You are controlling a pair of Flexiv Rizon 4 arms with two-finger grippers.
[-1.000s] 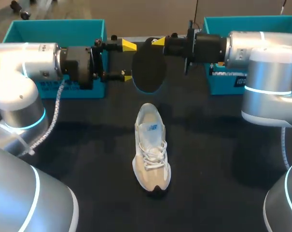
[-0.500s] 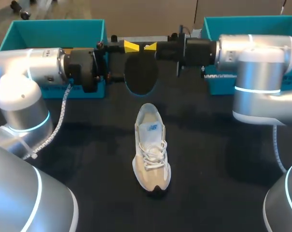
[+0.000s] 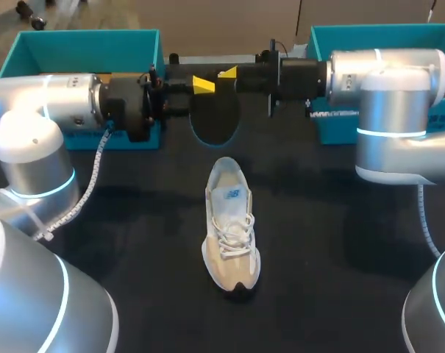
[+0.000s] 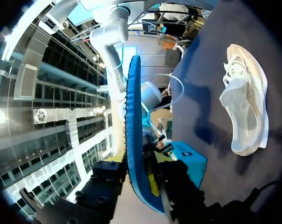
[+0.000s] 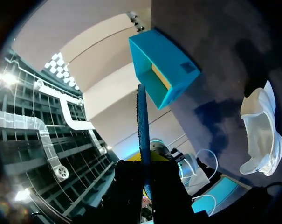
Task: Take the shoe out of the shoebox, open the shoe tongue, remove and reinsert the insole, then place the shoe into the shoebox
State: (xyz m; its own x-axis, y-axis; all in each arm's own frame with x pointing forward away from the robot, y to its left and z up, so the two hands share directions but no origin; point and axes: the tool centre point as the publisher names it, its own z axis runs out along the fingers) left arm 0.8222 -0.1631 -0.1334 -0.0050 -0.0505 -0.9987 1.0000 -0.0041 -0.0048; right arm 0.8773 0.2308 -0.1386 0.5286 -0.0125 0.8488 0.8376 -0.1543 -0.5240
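Note:
A dark insole [image 3: 215, 121], blue along its edge, hangs upright above the back of the table between my two grippers. My right gripper [image 3: 228, 73] comes in from the right and is shut on its top edge. My left gripper [image 3: 200, 84] comes in from the left, its fingers closed against the insole from both sides. The left wrist view shows the insole [image 4: 133, 130] edge-on between the left gripper [image 4: 147, 186]. The right wrist view shows the insole [image 5: 142, 130] held in the right gripper [image 5: 147, 179]. The white shoe [image 3: 232, 228] lies on the black table below.
Two teal shoeboxes stand at the back: one on the left [image 3: 82, 35] behind my left arm, one on the right [image 3: 369, 31] behind my right arm. The shoe [image 4: 245, 107] [image 5: 262, 130] lies apart from both boxes on the black table [image 3: 325, 243].
The right arm carried the insole slightly to the left. The left gripper's fingers, wide apart before, have closed in on the insole. The shoe has not moved.

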